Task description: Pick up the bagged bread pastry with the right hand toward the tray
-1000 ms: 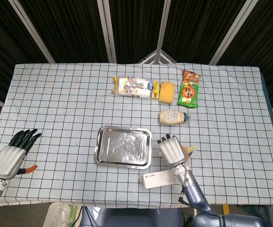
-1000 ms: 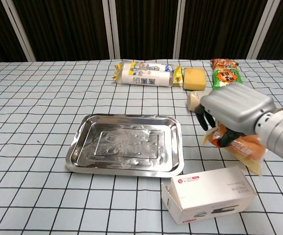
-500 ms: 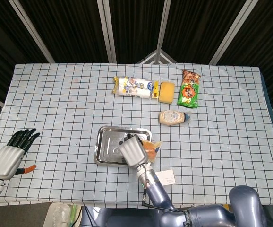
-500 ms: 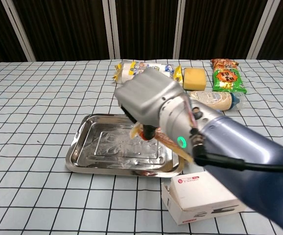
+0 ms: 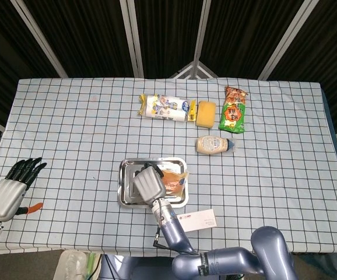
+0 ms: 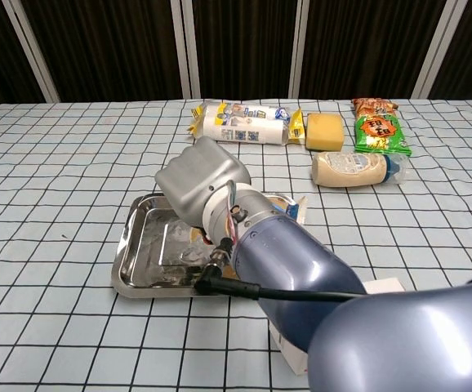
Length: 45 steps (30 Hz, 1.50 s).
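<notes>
The bagged bread pastry (image 5: pixel 174 181), orange in clear wrap, is over the right half of the steel tray (image 5: pixel 125 169). My right hand (image 5: pixel 148 184) sits on its left side and holds it, fingers hidden under the back of the hand. In the chest view the right hand (image 6: pixel 201 185) and forearm fill the middle and cover most of the tray (image 6: pixel 126 260); only a corner of the bag (image 6: pixel 298 211) shows. Whether the pastry touches the tray floor I cannot tell. My left hand (image 5: pixel 9 189) rests at the table's left edge, fingers spread, holding nothing.
A white box (image 5: pixel 196 220) lies just right of the tray near the front edge. Behind are a mayonnaise bottle (image 5: pixel 215 144), a white-blue wrapped roll (image 5: pixel 165 107), a yellow block (image 5: pixel 206 113) and a green-orange snack bag (image 5: pixel 234 109).
My right hand has carried the pastry leftward from beside the white box to over the tray, ending lower and further left. The left hand has barely shifted.
</notes>
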Each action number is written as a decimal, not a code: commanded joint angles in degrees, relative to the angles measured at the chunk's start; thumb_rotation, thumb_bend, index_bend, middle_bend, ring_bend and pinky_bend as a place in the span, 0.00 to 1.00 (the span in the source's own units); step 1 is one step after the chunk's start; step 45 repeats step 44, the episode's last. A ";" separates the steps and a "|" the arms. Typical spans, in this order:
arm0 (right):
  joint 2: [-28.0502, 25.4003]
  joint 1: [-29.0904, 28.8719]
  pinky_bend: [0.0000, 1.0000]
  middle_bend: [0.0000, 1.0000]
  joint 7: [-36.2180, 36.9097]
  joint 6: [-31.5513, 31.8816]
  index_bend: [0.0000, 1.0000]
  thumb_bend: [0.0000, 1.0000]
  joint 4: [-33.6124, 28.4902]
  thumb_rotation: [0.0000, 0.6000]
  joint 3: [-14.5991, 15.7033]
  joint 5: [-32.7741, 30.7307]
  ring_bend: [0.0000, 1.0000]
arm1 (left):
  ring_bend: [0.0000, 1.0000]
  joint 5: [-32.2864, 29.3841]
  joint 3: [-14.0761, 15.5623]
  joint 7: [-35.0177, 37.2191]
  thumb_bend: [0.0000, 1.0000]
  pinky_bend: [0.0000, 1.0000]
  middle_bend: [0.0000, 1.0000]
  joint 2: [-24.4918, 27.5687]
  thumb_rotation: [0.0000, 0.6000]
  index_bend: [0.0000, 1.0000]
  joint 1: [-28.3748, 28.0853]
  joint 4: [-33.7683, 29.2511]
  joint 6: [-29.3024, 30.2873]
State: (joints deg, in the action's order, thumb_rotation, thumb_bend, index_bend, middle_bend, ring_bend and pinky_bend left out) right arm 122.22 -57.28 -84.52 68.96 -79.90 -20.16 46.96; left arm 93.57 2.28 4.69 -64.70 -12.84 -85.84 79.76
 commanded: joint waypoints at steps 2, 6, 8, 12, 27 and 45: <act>1.20 -0.63 0.33 0.01 2.97 0.69 0.00 0.34 2.03 1.00 -0.78 0.23 0.00 | 0.00 -0.09 0.00 0.33 0.06 0.00 0.00 -0.01 1.00 0.00 -0.15 0.17 -0.32; 1.13 -0.57 0.26 0.00 4.46 3.61 0.00 0.25 0.57 1.00 -1.47 1.68 0.00 | 0.00 -0.68 -0.19 0.27 0.06 0.00 0.00 -0.16 1.00 0.00 -0.45 0.25 -1.12; 0.86 -0.32 0.25 0.00 4.84 5.10 0.00 0.23 -0.92 1.00 -1.70 2.12 0.00 | 0.00 -0.68 -0.19 0.02 0.06 0.00 0.00 -0.23 1.00 0.00 -0.51 0.15 -1.24; -0.53 0.67 0.25 0.00 2.75 8.63 0.00 0.22 -5.68 1.00 -1.58 1.49 0.00 | 0.00 -0.45 -0.05 -0.51 0.06 0.00 0.00 -0.30 1.00 0.00 -0.45 -0.03 -1.15; -35.21 23.64 0.00 0.00 29.42 23.41 0.00 0.22 -32.32 1.00 22.01 24.01 0.00 | 0.00 1.38 -0.04 -0.96 0.06 0.00 0.00 -1.27 1.00 0.00 -0.13 0.68 1.02; -47.97 45.00 0.00 0.00 73.22 30.08 0.00 0.25 -8.55 1.00 30.27 31.39 0.00 | 0.00 1.83 0.32 -4.84 0.06 0.00 0.00 -3.91 1.00 0.00 -0.63 1.28 -0.14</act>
